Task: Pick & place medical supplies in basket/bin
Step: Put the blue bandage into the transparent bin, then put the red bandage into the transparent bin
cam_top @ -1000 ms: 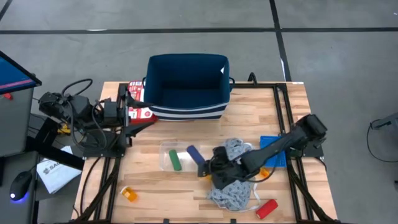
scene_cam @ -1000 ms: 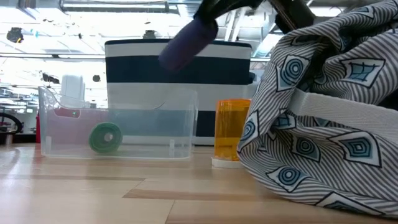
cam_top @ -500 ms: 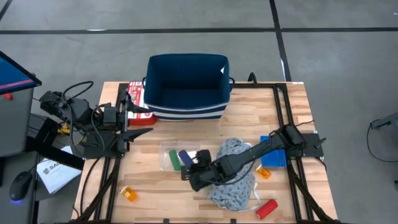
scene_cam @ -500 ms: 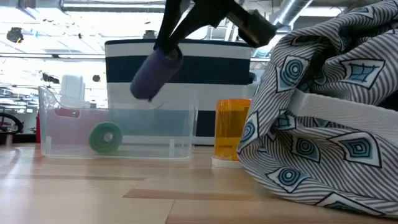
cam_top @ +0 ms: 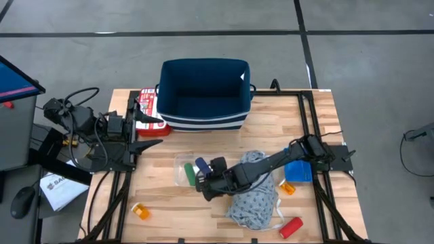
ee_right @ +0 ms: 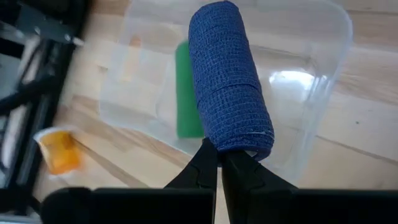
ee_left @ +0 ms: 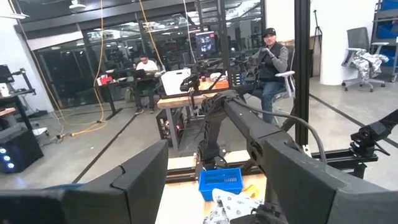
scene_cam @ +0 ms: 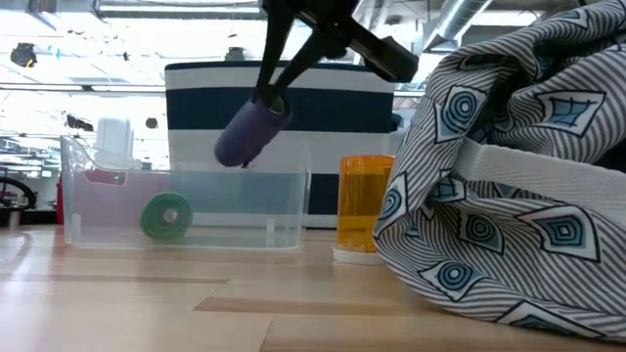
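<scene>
My right gripper (ee_right: 219,155) is shut on a purple-blue wrapped cylinder (ee_right: 229,81) above the clear plastic tray (cam_top: 183,163); the low view shows this cylinder (scene_cam: 250,135) hanging over the tray (scene_cam: 284,210). A green cylinder (cam_top: 190,176) lies inside that tray. The grey patterned garment (cam_top: 256,196) lies heaped under my right arm. The navy striped basket (cam_top: 203,95) stands at the far edge and the small blue bin (cam_top: 298,172) at the right. My left gripper (cam_top: 153,129) waits open at the table's left edge. My right gripper pinches the purple-blue cylinder by the rim of its end (ee_right: 239,148), between the two fingers (ee_right: 200,167). The fingers come slanting down from the table's right. The cylinder is lifted clear over the tray and tilted, its free end (scene_cam: 227,154) lower than the held end.
A red cylinder (cam_top: 291,227) lies near the front edge and orange pill bottles stand at the near left (cam_top: 140,212) and beside the cloth (cam_top: 288,188). A red-and-white box (cam_top: 148,108) sits left of the basket. Bare wood lies between tray and basket.
My right gripper has carried the purple-blue cylinder toward the table's left and downward, from beside the garment to over the clear tray. The cylinder has tipped so that its free end points lower. The gripper has stayed shut on it.
</scene>
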### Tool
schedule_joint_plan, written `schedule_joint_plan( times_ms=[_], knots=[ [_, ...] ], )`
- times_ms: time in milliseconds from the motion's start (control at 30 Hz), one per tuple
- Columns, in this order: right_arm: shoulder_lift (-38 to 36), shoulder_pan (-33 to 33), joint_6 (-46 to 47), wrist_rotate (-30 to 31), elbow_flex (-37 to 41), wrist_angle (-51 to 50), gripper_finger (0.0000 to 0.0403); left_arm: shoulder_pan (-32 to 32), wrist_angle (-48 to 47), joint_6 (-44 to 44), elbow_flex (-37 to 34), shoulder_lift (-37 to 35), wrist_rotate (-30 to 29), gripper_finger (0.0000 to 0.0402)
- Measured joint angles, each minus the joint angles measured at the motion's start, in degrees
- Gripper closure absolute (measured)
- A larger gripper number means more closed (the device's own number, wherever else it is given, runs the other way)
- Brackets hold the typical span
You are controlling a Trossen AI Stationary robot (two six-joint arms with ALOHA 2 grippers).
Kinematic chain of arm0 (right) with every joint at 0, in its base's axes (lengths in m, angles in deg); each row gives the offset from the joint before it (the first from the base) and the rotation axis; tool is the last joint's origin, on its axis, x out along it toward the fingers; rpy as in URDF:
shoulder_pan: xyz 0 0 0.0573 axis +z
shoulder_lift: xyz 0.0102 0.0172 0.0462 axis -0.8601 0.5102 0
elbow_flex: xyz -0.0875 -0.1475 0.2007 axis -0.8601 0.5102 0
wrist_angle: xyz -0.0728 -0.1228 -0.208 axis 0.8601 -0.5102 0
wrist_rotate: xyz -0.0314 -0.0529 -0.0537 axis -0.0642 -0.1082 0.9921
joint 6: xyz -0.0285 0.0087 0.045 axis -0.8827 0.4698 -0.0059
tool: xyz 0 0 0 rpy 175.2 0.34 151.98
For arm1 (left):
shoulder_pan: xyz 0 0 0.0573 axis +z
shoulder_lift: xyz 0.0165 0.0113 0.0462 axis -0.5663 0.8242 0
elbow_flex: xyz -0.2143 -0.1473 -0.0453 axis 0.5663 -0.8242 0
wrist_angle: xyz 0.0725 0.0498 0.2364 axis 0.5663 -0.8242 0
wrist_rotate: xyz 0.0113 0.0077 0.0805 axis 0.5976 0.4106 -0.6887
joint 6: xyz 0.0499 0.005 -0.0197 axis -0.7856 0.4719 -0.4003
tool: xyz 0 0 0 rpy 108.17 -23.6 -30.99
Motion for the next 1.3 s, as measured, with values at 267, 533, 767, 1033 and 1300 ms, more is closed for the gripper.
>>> schedule_joint_plan(
  times_ms=[267,533,767,1033,1300],
  knots=[
    [0.0,-2.59,-5.31,-1.58,0.02,1.44,0.0388,0.0,-0.8,-0.1,0.02,-0.15,0.02,0.0149],
    [0.0,-3.27,-9.06,-2.11,0.02,2.41,0.0289,-0.02,-1.4,-0.13,0.02,-1.1,0.02,0.0149],
    [-0.26,-3.83,-11.11,-1.95,0.04,6.68,0.0216,-0.02,-3.22,-0.1,0.02,-1.85,0.0,0.0149],
    [-4.74,-3.44,-13.79,1.35,0.04,5.48,0.021,-0.09,-7.19,0.04,0.04,-3.31,-0.07,0.0149],
    [-10.94,3.52,-4.72,-7.66,0.02,-19.64,0.0227,-1.89,-11.15,3.36,0.04,-4.65,0.34,0.0149]
  ],
)
